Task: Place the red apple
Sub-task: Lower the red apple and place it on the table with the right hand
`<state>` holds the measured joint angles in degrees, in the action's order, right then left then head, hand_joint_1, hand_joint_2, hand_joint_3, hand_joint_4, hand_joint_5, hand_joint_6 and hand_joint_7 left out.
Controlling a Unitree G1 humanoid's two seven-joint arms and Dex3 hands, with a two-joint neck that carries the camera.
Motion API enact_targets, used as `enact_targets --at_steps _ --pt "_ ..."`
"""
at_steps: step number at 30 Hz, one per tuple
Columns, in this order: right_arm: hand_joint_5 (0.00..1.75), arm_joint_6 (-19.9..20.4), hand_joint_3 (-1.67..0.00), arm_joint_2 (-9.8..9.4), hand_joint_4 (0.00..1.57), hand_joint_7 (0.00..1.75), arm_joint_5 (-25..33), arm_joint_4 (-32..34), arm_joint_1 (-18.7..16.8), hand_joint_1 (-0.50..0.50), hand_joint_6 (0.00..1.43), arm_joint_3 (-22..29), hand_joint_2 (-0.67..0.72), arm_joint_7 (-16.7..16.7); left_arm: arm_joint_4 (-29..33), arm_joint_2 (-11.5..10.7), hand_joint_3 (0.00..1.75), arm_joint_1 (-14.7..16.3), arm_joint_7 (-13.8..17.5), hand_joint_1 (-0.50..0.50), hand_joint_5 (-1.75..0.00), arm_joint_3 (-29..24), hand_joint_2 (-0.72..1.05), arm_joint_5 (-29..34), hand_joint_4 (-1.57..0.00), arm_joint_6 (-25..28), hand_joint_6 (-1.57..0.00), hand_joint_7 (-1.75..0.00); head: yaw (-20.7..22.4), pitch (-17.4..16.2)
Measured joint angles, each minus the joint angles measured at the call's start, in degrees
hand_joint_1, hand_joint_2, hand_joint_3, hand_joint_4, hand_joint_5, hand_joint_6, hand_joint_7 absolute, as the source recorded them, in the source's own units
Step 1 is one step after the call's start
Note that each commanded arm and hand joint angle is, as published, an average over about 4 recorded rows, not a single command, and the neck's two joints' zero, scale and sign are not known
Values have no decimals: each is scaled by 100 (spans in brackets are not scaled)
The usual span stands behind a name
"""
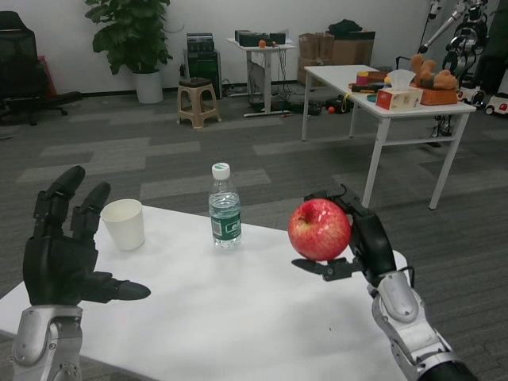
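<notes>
My right hand (361, 238) grips a red apple (319, 229) and holds it raised above the right part of the white table (238, 309). Fingers wrap the apple's top and right side, and the thumb sits under it. My left hand (63, 250) hovers open over the table's left edge, fingers pointing up and thumb stretched to the right, holding nothing.
A white paper cup (124, 224) stands at the table's back left, just right of my left hand. A capped water bottle (225, 206) stands near the back middle. Beyond the table are a second white table (381, 103) with clutter, a stool (198, 101) and a potted plant (135, 40).
</notes>
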<state>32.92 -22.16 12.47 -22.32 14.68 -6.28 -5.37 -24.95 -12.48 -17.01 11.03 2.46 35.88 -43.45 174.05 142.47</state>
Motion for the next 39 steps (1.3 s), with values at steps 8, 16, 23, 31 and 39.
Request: enact_targets --at_steps 8,16,23,31,39 --pt "148 84 -79 98 117 147 8 -1297 -122 -17 86 -225 -35 54 -57 -1 0 1 0 -43 -62 16 -10 10 0 -10 0 -70 -33 -84" --pt "145 359 -79 153 118 147 97 -2081 -141 -17 86 -320 -35 87 -168 -1 0 1 1 -43 -62 28 -10 20 0 -13 0 -70 -90 -130" --pt "145 470 -79 150 116 145 141 -2300 -96 -17 78 -428 -35 119 -217 -1 0 0 1 -43 -62 32 -10 21 0 -16 0 -70 -117 -169" --pt "114 529 -81 123 91 126 236 -2390 -42 -17 52 -638 -34 147 -243 -1 0 0 1 -43 -64 38 -10 21 0 -17 0 -70 -102 -187" --pt "36 551 -95 109 54 86 255 -2389 -41 -23 21 -707 -29 228 -277 -1 0 0 1 -43 -62 38 -10 48 0 -17 0 -70 -96 -193"
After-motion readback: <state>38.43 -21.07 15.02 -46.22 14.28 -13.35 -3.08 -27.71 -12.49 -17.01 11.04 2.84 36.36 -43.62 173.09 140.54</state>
